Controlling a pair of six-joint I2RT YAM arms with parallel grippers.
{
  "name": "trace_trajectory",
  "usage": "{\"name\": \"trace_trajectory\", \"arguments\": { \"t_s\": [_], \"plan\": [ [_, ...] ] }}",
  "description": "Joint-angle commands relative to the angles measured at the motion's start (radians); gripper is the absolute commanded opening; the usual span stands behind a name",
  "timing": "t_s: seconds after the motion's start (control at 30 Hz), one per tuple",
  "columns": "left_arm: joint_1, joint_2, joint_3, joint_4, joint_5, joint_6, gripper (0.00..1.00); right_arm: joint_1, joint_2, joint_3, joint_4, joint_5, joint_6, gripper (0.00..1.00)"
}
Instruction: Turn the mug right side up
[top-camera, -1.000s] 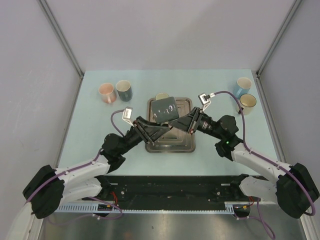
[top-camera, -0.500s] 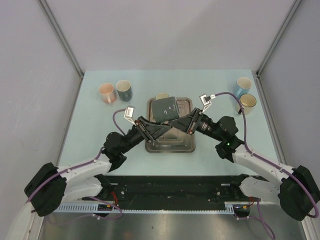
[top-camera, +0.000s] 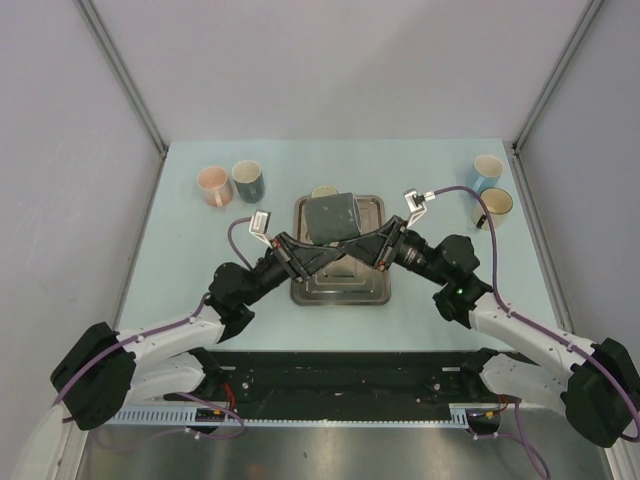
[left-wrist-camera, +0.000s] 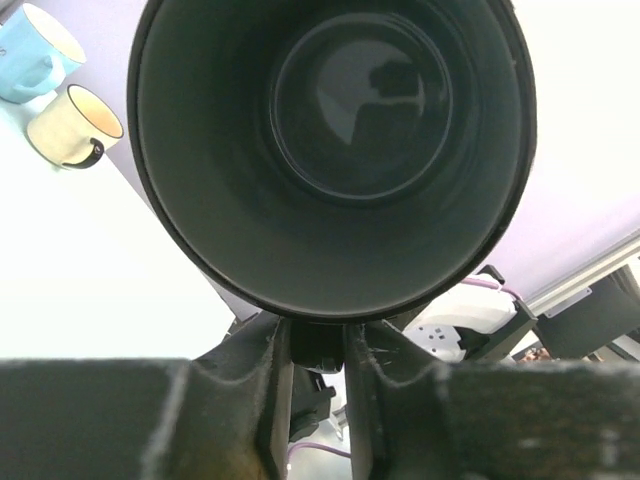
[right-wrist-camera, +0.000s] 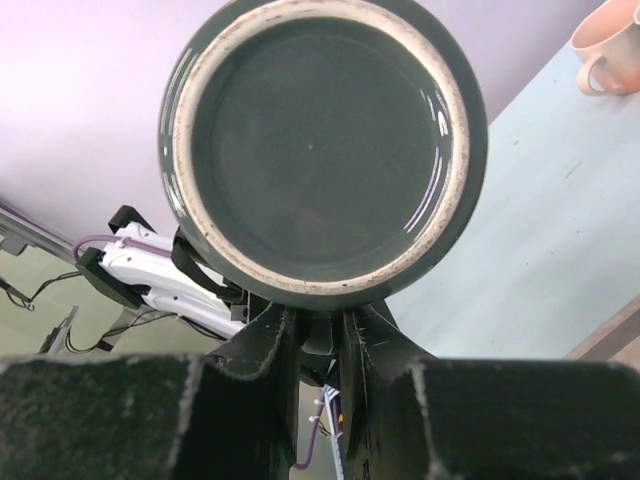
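A dark grey mug (top-camera: 331, 217) hangs on its side above the metal tray (top-camera: 375, 290). In the left wrist view I look straight into the mug's open mouth (left-wrist-camera: 330, 150). In the right wrist view I face the mug's unglazed base ring (right-wrist-camera: 320, 150). My left gripper (top-camera: 325, 252) comes in from the left and my right gripper (top-camera: 352, 250) from the right, and they meet under the mug. The left gripper (left-wrist-camera: 317, 350) is shut on the mug's handle stub. The right gripper (right-wrist-camera: 318, 335) is shut on the same handle from the other side.
A pink mug (top-camera: 212, 184) and a dark teal mug (top-camera: 247, 180) stand upright at the back left. A blue mug (top-camera: 486, 171) and a cream mug (top-camera: 495, 207) stand at the back right. A pale mug (top-camera: 323, 191) peeks out behind the held one.
My left gripper has closed from wide open onto the mug's handle. The mug has shifted slightly right and levelled while the right gripper kept its hold.
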Motion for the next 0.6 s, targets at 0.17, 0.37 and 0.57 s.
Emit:
{"name": "trace_trajectory", "arguments": {
  "t_s": [0.17,0.37,0.57],
  "plan": [
    [0.001,-0.014,0.069,0.114,-0.018,-0.019,0.0,0.034,-0.026,0.023,-0.045,-0.006,-0.077,0.0],
    [0.001,-0.034,0.087,0.042,0.014,0.045,0.0,0.039,-0.049,0.038,-0.131,0.008,-0.117,0.0],
    [0.001,-0.072,0.07,-0.023,-0.015,0.099,0.0,0.039,-0.071,0.058,-0.177,0.014,-0.138,0.2]
  ]
}}
